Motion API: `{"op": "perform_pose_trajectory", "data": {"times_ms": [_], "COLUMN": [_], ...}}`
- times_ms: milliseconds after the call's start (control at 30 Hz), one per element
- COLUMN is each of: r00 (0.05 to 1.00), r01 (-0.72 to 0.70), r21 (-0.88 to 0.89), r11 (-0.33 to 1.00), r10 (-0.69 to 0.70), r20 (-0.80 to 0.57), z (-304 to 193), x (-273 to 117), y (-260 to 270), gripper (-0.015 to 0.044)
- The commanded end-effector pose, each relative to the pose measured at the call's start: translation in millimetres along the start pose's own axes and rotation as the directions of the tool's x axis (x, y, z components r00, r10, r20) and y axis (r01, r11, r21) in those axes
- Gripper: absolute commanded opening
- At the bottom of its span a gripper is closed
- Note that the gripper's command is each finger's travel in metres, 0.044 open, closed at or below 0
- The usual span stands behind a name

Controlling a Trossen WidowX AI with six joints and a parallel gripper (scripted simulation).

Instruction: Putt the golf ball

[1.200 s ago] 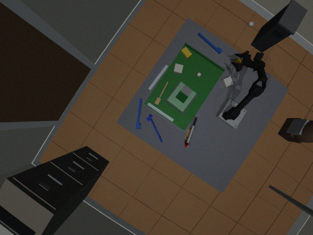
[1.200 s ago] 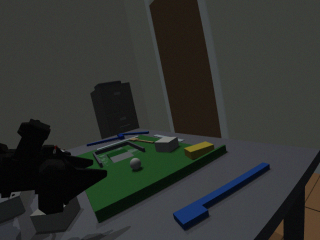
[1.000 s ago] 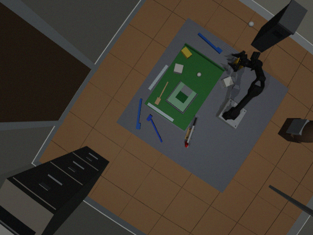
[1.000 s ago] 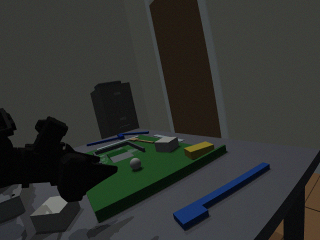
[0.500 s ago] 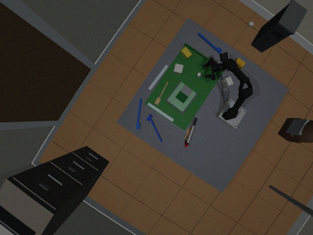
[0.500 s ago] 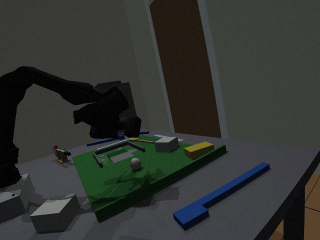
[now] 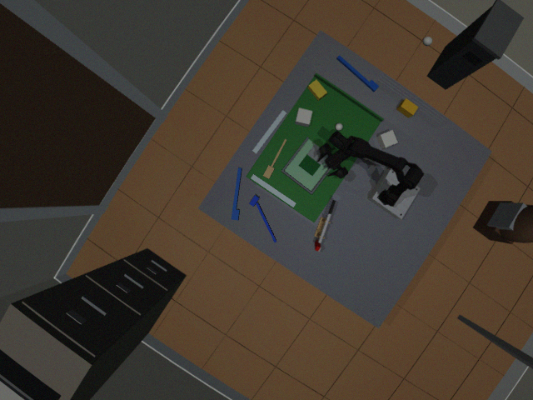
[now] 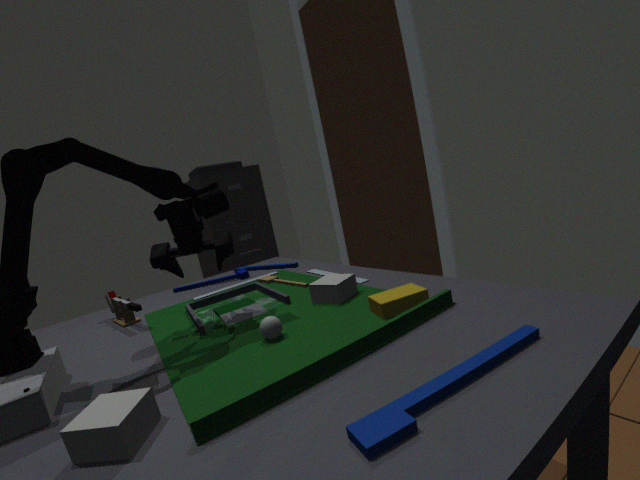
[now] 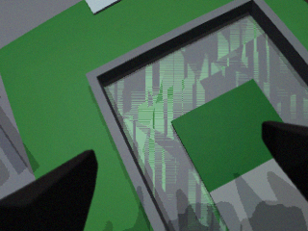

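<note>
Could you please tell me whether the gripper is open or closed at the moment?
Open. In the wrist view the gripper's two dark fingers sit far apart at the frame's edges, with the raised green and a grey-rimmed square visible between them.

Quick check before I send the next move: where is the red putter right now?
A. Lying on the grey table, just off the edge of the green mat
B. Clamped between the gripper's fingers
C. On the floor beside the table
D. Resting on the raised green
A. The red putter lies on the grey table just past the green mat's edge, while the open gripper hangs empty above the raised green.
</note>
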State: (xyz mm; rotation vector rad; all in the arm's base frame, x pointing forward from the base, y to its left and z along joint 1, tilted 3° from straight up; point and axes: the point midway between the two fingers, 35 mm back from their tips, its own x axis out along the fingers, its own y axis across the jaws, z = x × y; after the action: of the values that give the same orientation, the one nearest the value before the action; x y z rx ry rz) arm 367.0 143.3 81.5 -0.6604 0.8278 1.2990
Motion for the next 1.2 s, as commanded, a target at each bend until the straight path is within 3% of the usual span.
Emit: {"op": "perform_pose_trajectory", "data": {"times_ms": [0, 367, 1167], "r00": [0.992, 0.914, 0.913], "r01": [-0.086, -0.314, -0.317], "r21": [-0.13, -0.486, -0.491], "r11": [0.988, 0.816, 0.812], "r10": [0.072, 0.122, 0.12], "r20": [-0.105, -0.387, -0.391], "z": [27.3, 49.8, 21.4], "x": [25.5, 63.1, 100.6], "y": [54.7, 203.8, 201.2], "gripper": [0.044, 0.044, 0.044]}}
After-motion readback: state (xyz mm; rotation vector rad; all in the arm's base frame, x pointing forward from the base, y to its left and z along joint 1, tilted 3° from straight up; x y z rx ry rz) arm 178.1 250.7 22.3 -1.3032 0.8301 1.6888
